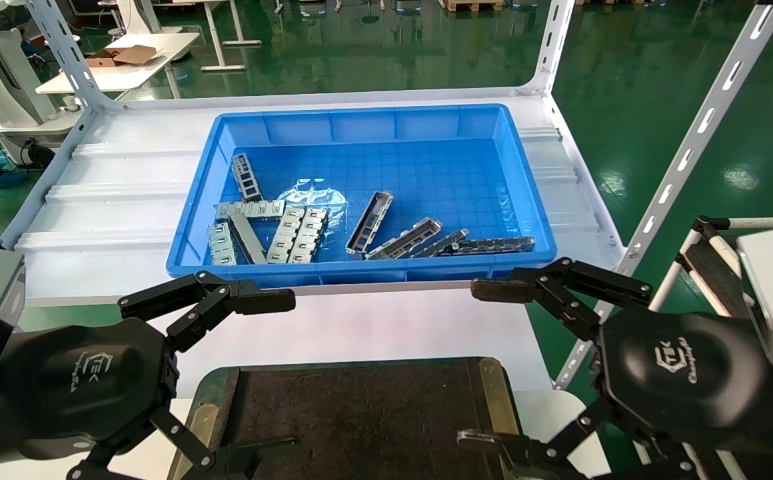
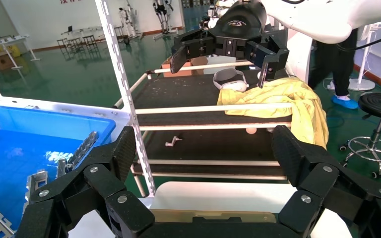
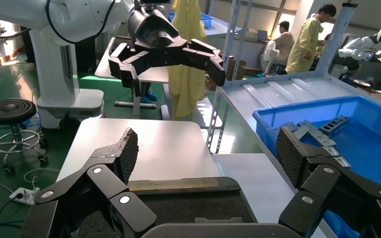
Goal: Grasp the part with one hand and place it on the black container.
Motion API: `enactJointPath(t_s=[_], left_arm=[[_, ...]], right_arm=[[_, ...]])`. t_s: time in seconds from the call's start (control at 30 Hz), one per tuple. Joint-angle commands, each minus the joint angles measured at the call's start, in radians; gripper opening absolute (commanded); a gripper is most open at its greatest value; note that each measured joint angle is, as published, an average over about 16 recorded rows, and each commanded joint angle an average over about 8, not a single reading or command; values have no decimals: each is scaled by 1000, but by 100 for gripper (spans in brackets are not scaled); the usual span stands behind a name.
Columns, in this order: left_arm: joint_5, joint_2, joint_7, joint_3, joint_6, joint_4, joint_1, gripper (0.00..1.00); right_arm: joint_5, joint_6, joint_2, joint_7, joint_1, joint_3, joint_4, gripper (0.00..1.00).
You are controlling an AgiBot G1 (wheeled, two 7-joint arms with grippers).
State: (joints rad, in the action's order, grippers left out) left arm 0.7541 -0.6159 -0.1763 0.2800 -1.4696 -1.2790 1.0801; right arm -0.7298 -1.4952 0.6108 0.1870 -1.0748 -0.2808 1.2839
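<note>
The part (image 1: 368, 223), a silver-grey channel with cutouts, lies tilted on the floor of the blue bin (image 1: 526, 167), near the middle. The black container (image 1: 360, 413) sits on the white table below the bin, its brass edge strip (image 2: 208, 215) showing in the left wrist view and its dark surface (image 3: 178, 203) in the right wrist view. My left gripper (image 1: 280, 373) hovers open and empty at the container's left end. My right gripper (image 1: 476, 363) hovers open and empty at its right end. Both are short of the bin's front wall.
Several other metal pieces (image 1: 296, 233) lie in the bin, including slim dark rails (image 1: 490, 245) by the front wall. A slotted white shelf upright (image 1: 686, 153) stands on the right. A rack with yellow cloth (image 2: 287, 99) is beside the table.
</note>
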Motion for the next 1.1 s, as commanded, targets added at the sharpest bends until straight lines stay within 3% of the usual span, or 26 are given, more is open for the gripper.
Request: enactJointPath(t_s=[0.03, 0.6, 1.1], left_arm=[[2, 1, 3, -1, 2, 1, 0, 100], [158, -99, 7, 46, 167, 96, 88, 100], [417, -422, -12, 166, 506, 399, 293, 100]], right_arm=[[0, 0, 0, 0, 0, 1, 0, 100], [0, 0, 0, 0, 0, 0, -1, 100], [1, 0, 0, -1, -1, -1, -1, 100]])
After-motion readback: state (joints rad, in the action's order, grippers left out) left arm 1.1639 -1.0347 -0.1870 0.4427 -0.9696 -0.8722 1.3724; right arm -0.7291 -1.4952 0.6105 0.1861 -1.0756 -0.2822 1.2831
